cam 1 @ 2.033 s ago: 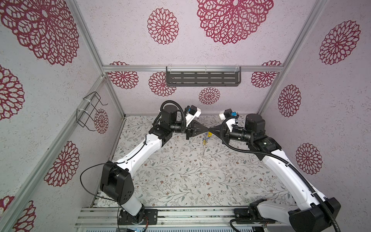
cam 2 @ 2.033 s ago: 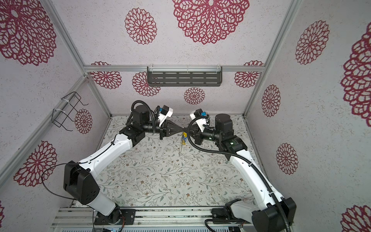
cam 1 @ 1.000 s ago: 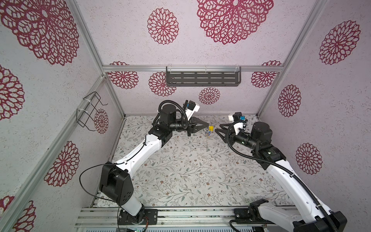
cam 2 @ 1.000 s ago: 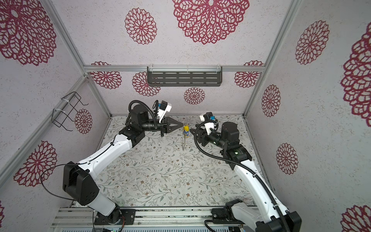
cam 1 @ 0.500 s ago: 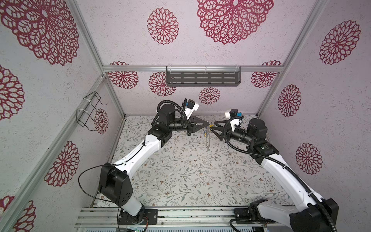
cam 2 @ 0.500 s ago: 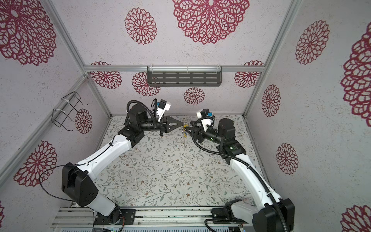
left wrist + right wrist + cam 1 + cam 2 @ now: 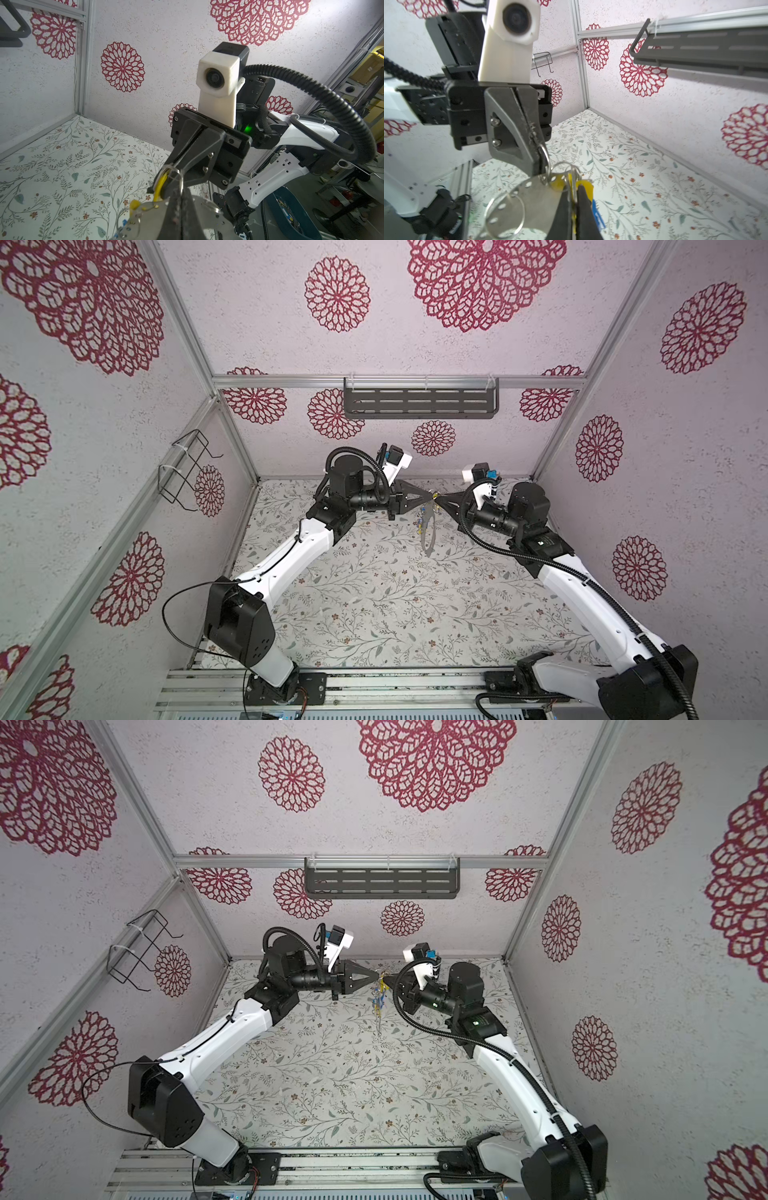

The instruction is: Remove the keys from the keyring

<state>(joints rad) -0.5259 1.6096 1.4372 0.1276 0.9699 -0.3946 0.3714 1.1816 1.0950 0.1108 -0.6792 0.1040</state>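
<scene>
The left end effector and the right end effector meet tip to tip. They are up in the air, over the far middle of the flowery surface. Both are shut tight.

The left end effector's jaws are pressed together on the top edge of the flat grey metal ring-shaped keyring. A small thin wire ring loops around the tips there. The keyring hangs down from this grip and does not touch the surface. In the top right view you see it from the side, as a thin grey strip between the two arms; in the top left view it is a narrow grey oval with an open middle.

The right end effector's jaws are pinched on a small yellow plastic key tag. This yellow key tag sits right at the top of the keyring, just beside the left end effector's tips. You can see it from the left wrist too, squeezed in the black tips of the right end effector.

A second yellow key tag sits against the keyring a little lower. A blue plastic key tag hangs just past the pinched one. How many more tags there are, I cannot tell.
</scene>
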